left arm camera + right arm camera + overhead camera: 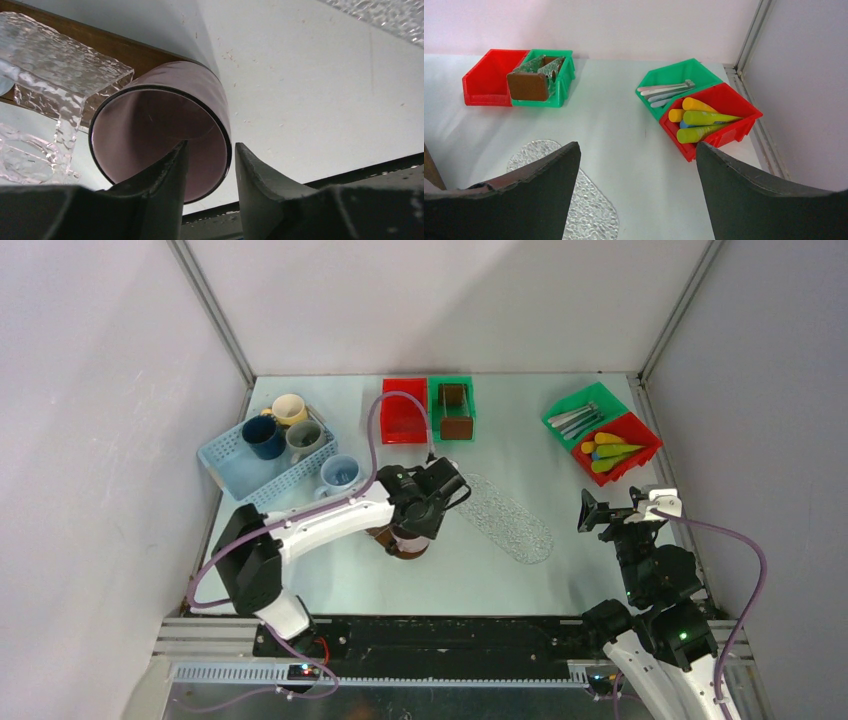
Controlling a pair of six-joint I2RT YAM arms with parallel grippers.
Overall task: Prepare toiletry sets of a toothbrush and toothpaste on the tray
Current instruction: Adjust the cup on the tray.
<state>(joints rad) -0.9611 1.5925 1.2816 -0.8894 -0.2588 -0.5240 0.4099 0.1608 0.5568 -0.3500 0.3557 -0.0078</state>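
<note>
Basically nothing is set out yet. The clear textured tray [510, 522] lies mid-worktop with nothing on it. All toothbrushes [664, 91] are in the green bin [684, 65] at the far right. The tubes [704, 118], yellow, lime, blue and orange, are piled in the red bin [744, 111] that touches it. So no set is done and every brush and tube is still to move.

The left pincer [211, 145] is half open and straddles the rim of a mauve cup [150, 130]. One finger is inside and one outside, with a gap showing to the wall, so there is no firm grip yet. The cup stands just left of the tray, beside a clear acrylic holder [55, 65] on a wooden base [125, 50].

The right pincer [636, 145] is wide and holds nothing. It hangs over the right side of the worktop, facing the two bins but well apart from them.

My read: the left arm is busy with the cup, not with the task's own items. Picking the first brush and tube, likely by the right arm, is still ahead.
</note>
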